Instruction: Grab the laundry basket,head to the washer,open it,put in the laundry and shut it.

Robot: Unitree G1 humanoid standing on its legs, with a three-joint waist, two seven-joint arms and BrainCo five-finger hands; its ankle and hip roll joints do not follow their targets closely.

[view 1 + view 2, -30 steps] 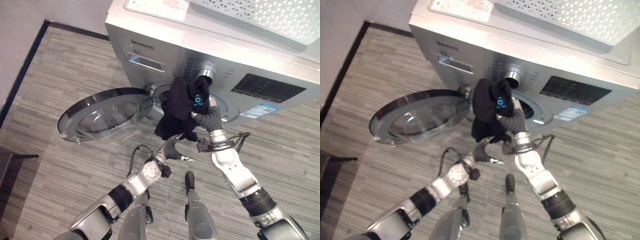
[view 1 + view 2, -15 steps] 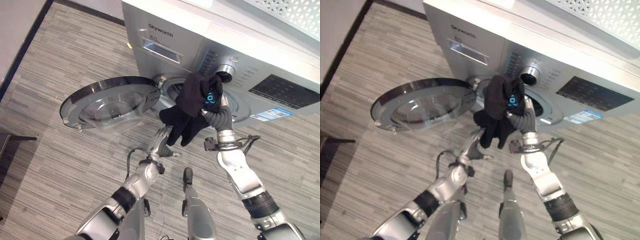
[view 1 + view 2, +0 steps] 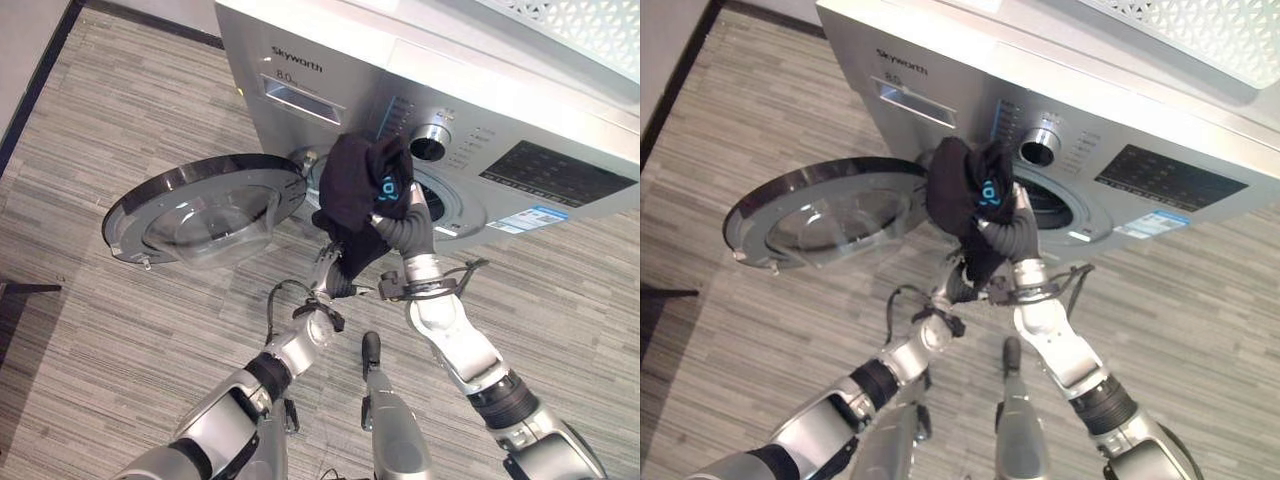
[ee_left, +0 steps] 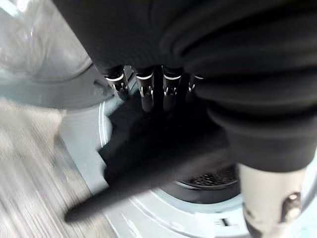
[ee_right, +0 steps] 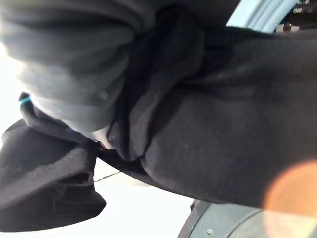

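Bunching the black garment (image 3: 360,190) at the mouth of the washer (image 3: 560,110), I have my right hand (image 3: 400,215) buried in the cloth, and I cannot tell how its fingers are set; my left hand (image 3: 330,275) reaches up beneath the hanging hem, its fingers (image 4: 143,91) straight and pressed under the fabric, as the left wrist view shows. I judge the cloth light, soft and limp, with a small blue mark on its upper fold. It will sag and trail rather than hold shape, so the thick gathered bundle is the place to hold it, not a loose edge. The drum opening (image 3: 1045,200) sits just behind the garment on the washer's front, below the round dial (image 3: 430,142). The washer's door (image 3: 205,205) is swung wide to the left of the opening, and its rim lies close to my left forearm. Bare striped floor (image 3: 110,330) spreads out in front of the washer. My main worry is the dangling hem catching on the door's rim or the lip of the opening.
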